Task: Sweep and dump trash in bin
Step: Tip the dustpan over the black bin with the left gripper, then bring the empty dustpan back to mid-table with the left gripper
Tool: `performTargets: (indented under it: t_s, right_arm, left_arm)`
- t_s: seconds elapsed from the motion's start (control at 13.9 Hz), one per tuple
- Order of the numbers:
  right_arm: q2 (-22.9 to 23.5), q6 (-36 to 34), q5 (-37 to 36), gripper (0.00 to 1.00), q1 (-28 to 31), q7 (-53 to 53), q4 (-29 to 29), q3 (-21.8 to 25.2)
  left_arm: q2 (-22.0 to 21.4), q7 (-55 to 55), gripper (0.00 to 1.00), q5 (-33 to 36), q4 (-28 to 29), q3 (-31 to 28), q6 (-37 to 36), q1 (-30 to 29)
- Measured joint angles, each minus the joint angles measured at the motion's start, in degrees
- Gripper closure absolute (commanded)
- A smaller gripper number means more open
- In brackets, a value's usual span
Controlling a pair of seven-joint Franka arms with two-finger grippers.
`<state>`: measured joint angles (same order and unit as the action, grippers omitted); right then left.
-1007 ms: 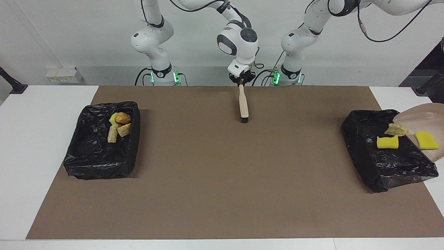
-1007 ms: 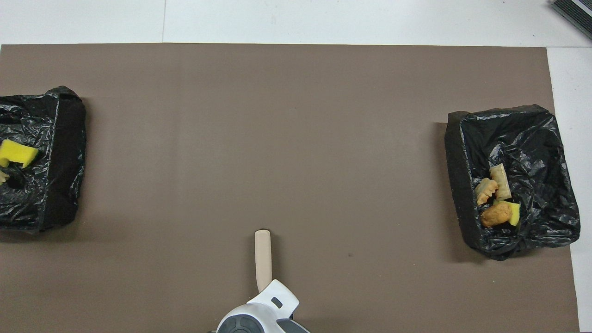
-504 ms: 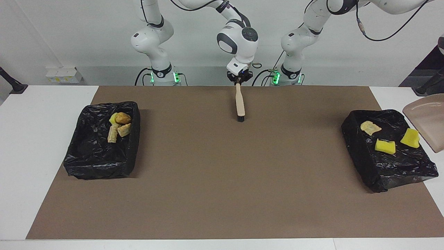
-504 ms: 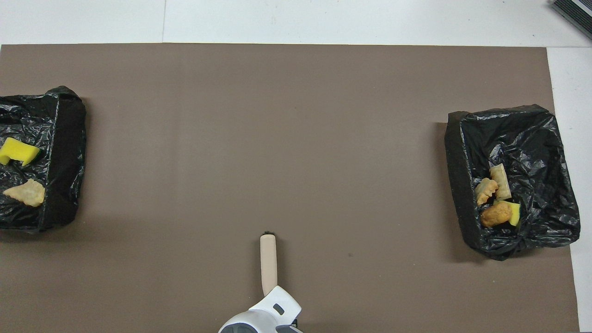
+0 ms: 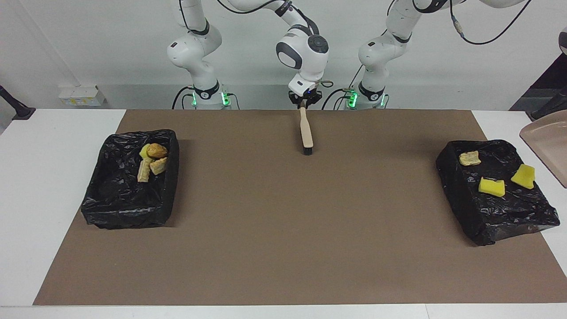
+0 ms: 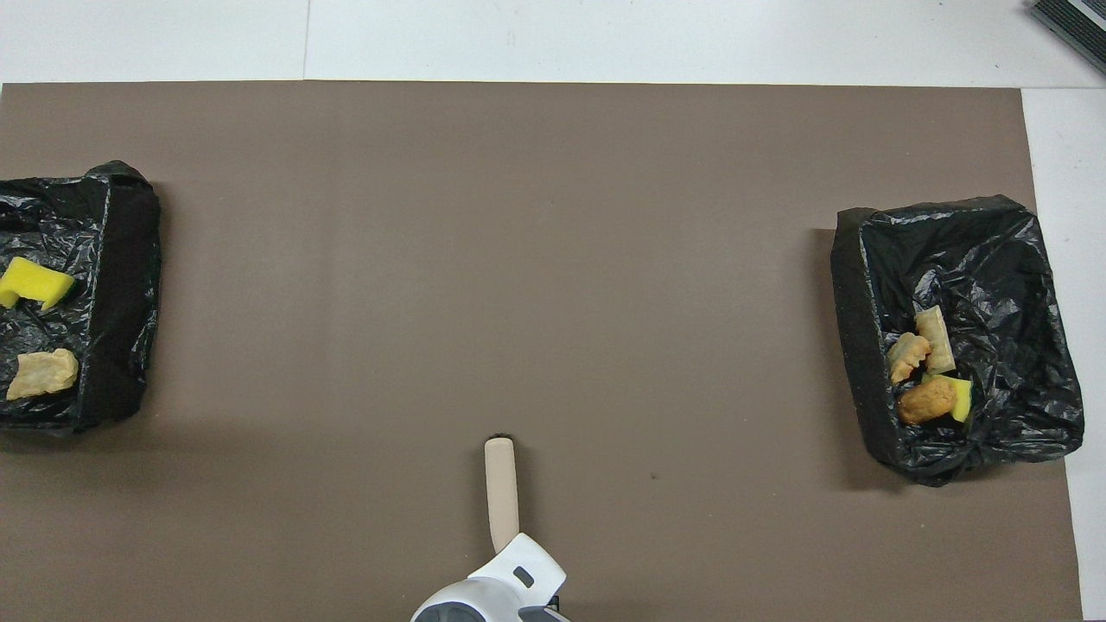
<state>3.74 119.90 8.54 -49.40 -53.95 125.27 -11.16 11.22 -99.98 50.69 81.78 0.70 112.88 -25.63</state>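
All the trash now sits in bins: 4 scraps [image 5: 153,160] in the black-lined bin [image 5: 110,208] at the right arm's end of the desk, and 3 scraps [image 5: 491,187] in the second bin [image 5: 500,221] at the left arm's end. The right gripper [image 5: 304,101] is at the top of the brush [image 5: 306,130] handle, the bristles resting on the brown mat [image 5: 283,230] near the robots; I cannot tell whether its jaws clamp the handle or are letting go. If they open while the brush leans, it may topple or roll. The left gripper is out of view; only part of the dustpan [image 5: 549,146] shows beside the second bin, and a careless return could snag the loose liner and drag the bin. Compared with 1 second ago, the dustpan has pulled away from over that bin, the yellow sponge chunk [image 5: 523,176] has left its lip and landed inside, the pastry piece has settled, and the brush has drawn slightly toward the robots.
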Motion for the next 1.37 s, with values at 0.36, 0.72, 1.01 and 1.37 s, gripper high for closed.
performTargets:
  t_s: [0.36,0.72,1.01,1.37]
  right_arm:
    - [-0.3,-1.0,-0.8,0.00,3.4,2.3,-3.7,0.5]
    - [-3.4,-11.8,-3.4,0.00,16.1,19.1,-13.9,1.2]
    - [-3.0,-15.0,-10.4,0.00,24.2,31.4,-18.6,1.3]
    - [-2.4,-18.0,-10.9,0.00,40.8,49.4,-25.0,1.6]
  left_arm:
    - [-2.5,0.5,1.00,-7.1,-0.5,1.5,-2.3,1.3]
    - [-6.6,14.3,1.00,-18.5,-0.4,2.5,-13.3,12.4]
    - [-6.5,33.0,1.00,-26.8,1.4,2.8,-19.7,20.9]
    - [-6.3,59.3,1.00,-37.0,9.0,3.0,-21.3,30.7]
